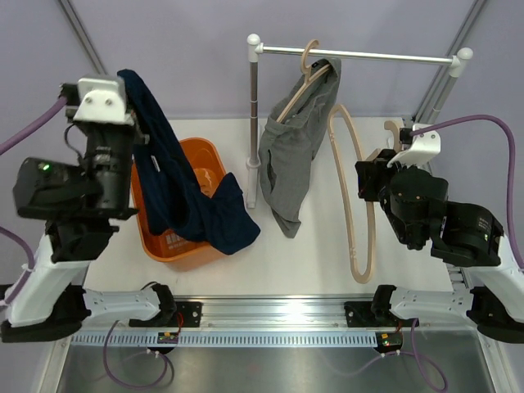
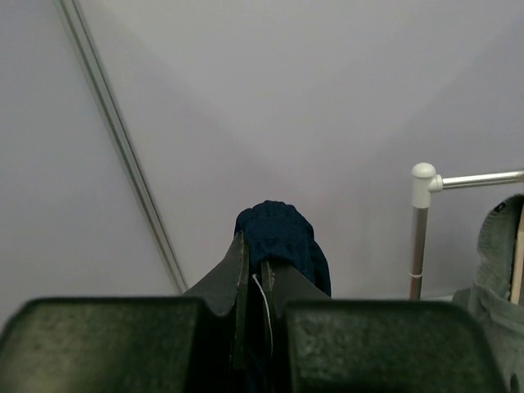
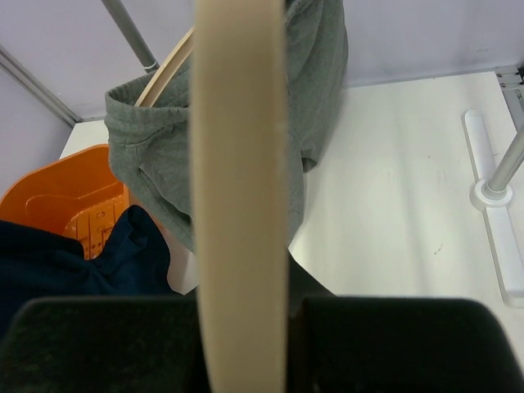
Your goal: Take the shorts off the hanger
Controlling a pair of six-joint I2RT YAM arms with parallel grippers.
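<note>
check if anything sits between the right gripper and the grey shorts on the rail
Yes: the right gripper is shut on an empty beige hanger, and its long loop hangs between the gripper and the grey shorts. Nothing else shows in that gap.

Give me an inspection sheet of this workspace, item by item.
Surface: white table, carrying an orange tub and a clothes rail.
Job's things: navy shorts off any hanger, trailing into the tub; grey shorts on a wooden hanger on the rail.
Clutter: nothing seen.
Grippers: left gripper shut on the navy shorts; right gripper shut on an empty hanger.
Cables: purple cables arch from both wrists, clear of the cloth.
Surroundings: pale lavender walls.
</note>
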